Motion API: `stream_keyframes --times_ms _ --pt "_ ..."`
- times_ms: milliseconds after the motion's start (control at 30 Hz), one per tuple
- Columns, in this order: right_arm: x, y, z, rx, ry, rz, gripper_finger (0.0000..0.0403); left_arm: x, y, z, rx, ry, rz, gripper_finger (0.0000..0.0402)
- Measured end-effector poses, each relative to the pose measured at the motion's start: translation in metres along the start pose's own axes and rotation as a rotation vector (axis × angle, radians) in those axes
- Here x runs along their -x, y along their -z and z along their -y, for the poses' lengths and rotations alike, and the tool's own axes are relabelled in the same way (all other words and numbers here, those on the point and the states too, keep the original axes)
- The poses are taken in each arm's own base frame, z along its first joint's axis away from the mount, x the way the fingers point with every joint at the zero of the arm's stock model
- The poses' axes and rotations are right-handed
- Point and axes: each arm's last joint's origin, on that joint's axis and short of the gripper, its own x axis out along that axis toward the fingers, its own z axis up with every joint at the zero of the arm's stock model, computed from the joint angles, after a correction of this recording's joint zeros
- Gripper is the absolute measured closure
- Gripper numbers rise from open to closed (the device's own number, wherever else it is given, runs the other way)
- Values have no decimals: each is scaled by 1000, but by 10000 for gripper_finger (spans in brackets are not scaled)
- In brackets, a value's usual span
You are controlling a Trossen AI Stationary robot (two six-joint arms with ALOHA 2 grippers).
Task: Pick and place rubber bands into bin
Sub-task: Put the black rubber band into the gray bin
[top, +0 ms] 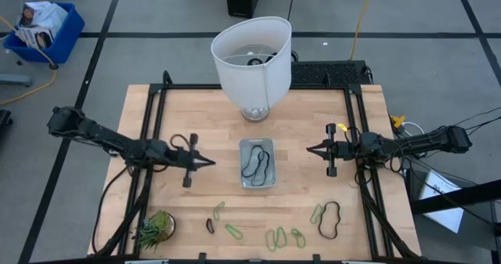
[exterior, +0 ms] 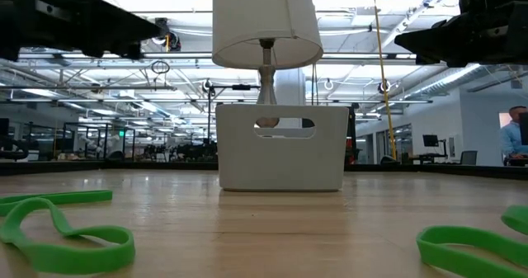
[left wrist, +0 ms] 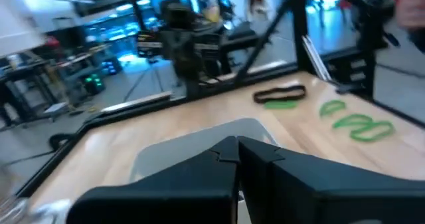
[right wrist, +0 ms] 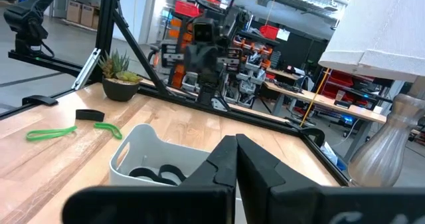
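The bin (top: 257, 175) stands at the table's middle with dark rubber bands (top: 255, 164) lying in it; it also shows in the low view (exterior: 280, 158) and in the right wrist view (right wrist: 149, 151). Loose light-green bands (top: 275, 238) and dark bands (top: 330, 220) lie flat along the table's near edge. My left gripper (top: 211, 163) is shut and empty, left of the bin and above the table. My right gripper (top: 308, 148) is shut and empty, right of the bin. Both point toward the bin.
A white lampshade on a stand (top: 252, 56) rises just behind the bin. A small spiky green plant (top: 156, 226) sits at the near left corner. Black frame rails (top: 156, 123) run along the table's left and right sides. Bare wood lies between the bin and the loose bands.
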Motion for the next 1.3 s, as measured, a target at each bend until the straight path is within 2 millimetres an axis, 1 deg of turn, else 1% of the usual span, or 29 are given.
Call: stream_keyframes --times_ms 67,200,400,600,667,767,833,933,1033,1167,1233,1300 --pt "0 0 0 0 0 0 403 8 1 1 15 -46 -10 399" --pt "0 0 0 -1 0 0 403 19 1 12 -25 -85 -81 400" --pt "0 2 0 -29 -5 -17 403 34 -12 24 -90 -101 -18 400" --pt "0 3 -2 -79 -20 -26 402 38 -15 27 -80 -94 3 400" --pt "0 4 -6 -79 -56 -56 399 37 -16 27 -66 -94 3 397" --pt "-5 -7 -11 -81 -141 -125 385 37 -16 27 -56 -94 5 387" --pt "-10 -18 -16 -88 -169 -213 369 37 -16 27 -49 -94 5 383" --pt "-17 -38 -25 -99 -227 -335 336 37 -16 27 -41 -94 5 382" --pt "-25 -58 -36 -138 -301 -457 296 37 -16 27 -35 -94 5 389" --pt "-32 -78 -53 -216 -373 -635 250 37 -16 27 -27 -94 5 398" --pt "-34 -82 -65 -236 -404 -705 235 37 -16 27 -14 -94 6 392" --pt "-34 -77 -78 -243 -435 -790 227 37 -16 27 -2 -95 6 382"
